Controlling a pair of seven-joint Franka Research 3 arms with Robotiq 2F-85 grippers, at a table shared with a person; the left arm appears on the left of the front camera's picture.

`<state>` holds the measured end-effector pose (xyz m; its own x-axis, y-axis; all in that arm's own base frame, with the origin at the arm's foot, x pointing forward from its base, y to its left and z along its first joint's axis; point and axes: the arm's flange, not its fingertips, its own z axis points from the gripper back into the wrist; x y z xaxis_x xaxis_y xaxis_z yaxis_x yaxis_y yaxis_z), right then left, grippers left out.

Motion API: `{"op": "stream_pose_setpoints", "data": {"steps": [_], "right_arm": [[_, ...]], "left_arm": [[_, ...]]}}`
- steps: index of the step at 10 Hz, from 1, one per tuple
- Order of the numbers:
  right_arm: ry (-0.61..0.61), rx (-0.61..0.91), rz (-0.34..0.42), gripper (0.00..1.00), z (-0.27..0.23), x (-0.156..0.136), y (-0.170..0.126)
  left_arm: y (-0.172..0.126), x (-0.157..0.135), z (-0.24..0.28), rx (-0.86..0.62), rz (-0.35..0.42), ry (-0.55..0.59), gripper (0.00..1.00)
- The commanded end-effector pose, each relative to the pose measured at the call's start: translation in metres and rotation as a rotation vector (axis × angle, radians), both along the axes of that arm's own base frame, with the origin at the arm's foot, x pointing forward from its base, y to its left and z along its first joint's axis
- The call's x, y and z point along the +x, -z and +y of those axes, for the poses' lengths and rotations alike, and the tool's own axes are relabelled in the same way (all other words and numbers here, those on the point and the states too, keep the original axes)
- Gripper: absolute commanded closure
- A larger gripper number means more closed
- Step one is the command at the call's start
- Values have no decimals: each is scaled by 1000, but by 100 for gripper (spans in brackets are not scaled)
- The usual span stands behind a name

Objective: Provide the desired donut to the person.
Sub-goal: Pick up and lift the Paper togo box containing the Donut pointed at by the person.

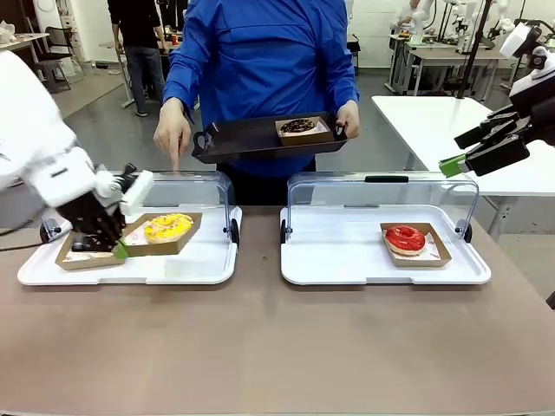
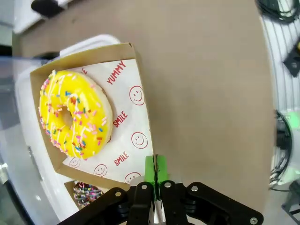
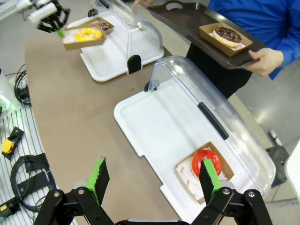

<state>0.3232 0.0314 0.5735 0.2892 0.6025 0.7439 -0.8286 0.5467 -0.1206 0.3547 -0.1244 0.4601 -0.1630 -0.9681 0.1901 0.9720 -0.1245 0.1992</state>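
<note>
Over the brown counter (image 1: pixel 260 347), the left pincer (image 1: pixel 120 250) pinches the edge of the cardboard box (image 1: pixel 178 243) bearing the yellow donut (image 1: pixel 167 226) above a white tray (image 1: pixel 204 260), the right pincer (image 3: pixel 153 169) gapes wide, and the person (image 1: pixel 260 61) holds a black tray (image 1: pixel 243 137).

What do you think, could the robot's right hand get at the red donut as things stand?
Probably yes: the clear lid stands swung back behind the white tray, the red donut lies uncovered, and the open right hand hangs above that side with nothing between them.
</note>
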Motion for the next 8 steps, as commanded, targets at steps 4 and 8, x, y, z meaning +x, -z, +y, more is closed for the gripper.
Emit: {"op": "stream_pose_setpoints", "data": {"steps": [4,8], "right_arm": [[-1,-11,5,0,-1,-1,1],[-1,-11,5,0,-1,-1,1]], "left_arm": [[-111,-58,24,55,-108,-24,100],[-131,-66,29,55,-153,2,100]]}}
